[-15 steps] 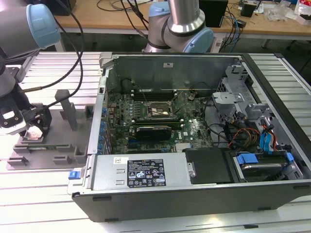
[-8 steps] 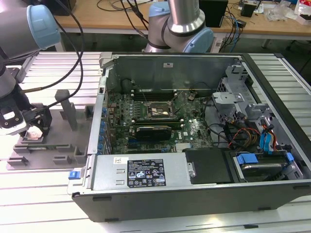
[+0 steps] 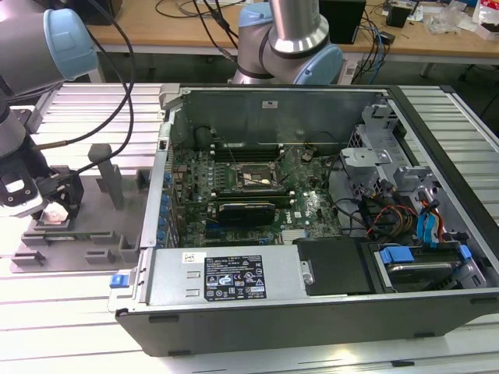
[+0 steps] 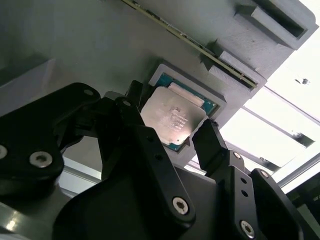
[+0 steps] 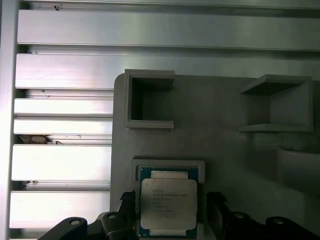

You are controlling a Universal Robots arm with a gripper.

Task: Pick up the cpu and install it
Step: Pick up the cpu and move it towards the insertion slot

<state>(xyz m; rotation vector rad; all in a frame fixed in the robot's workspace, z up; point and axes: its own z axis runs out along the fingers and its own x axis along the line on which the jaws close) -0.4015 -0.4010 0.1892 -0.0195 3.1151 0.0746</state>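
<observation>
Looks like you're at the grab stage: the gripper (image 5: 170, 202) is down over the grey tray (image 5: 230, 165) on the bench, at the exterior view's left, right beside the open computer case (image 3: 437, 156). The cpu (image 5: 167, 205) is sitting flat in its square pocket in that tray, silvery top up. In both wrist views the gripper is open, one finger on each side of the chip with a sliver of gap showing on both, so nothing's pinched yet. I'd say the trick here is centring: get those gaps even so both fingers meet the chip's edges together, otherwise it could tip or jam against the pocket's rim. Grip the thin edges only, go gently, and keep it level coming out. Pose-wise, the arm reaches across from the far side of the bench, its wrist hanging over the tray's near left part, gripper pointing roughly straight down. The socket (image 3: 251, 178) on the board inside the case looks empty.
</observation>
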